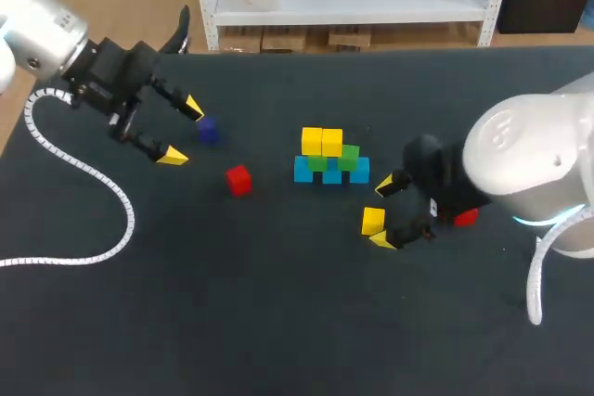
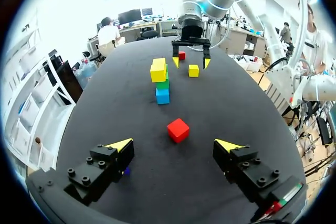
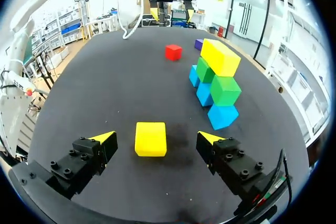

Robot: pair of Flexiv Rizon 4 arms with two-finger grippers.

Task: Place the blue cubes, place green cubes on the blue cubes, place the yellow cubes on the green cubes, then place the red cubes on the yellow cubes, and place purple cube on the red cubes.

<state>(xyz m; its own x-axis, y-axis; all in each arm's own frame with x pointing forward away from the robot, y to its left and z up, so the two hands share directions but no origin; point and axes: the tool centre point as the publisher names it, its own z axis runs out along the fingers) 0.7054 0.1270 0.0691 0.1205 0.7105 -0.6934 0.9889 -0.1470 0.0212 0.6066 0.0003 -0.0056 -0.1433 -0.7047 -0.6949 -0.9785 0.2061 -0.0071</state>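
Grippers both released, nothing held; stack at mid-table, yellow layer on top.
Head: left gripper [image 1: 182, 132] spread wide over table [image 1: 278, 312], just beside purple cube [image 1: 207, 130]; red cube [image 1: 238, 179] between that and stack [image 1: 331, 157], with blue at the bottom, green on it, yellow on top. Right gripper [image 1: 382, 213] spread around loose yellow cube [image 1: 373, 220], near stack; second red cube [image 1: 466, 218] partly hidden by right arm. Left wrist: fingers apart, red cube [image 2: 178, 129] ahead of them, untouched; purple cube [image 2: 126, 171] peeking out beside one finger; stack [image 2: 161, 82] farther out, right gripper [image 2: 190, 61] and loose yellow cube [image 2: 193, 70] beyond. Right wrist: loose yellow cube [image 3: 150, 138] flat on table between fingers, gap either side, no grip; stack [image 3: 218, 85] ahead and off to one side; red cube [image 3: 173, 52], purple cube [image 3: 198, 44], left gripper [image 3: 171, 13] well beyond.
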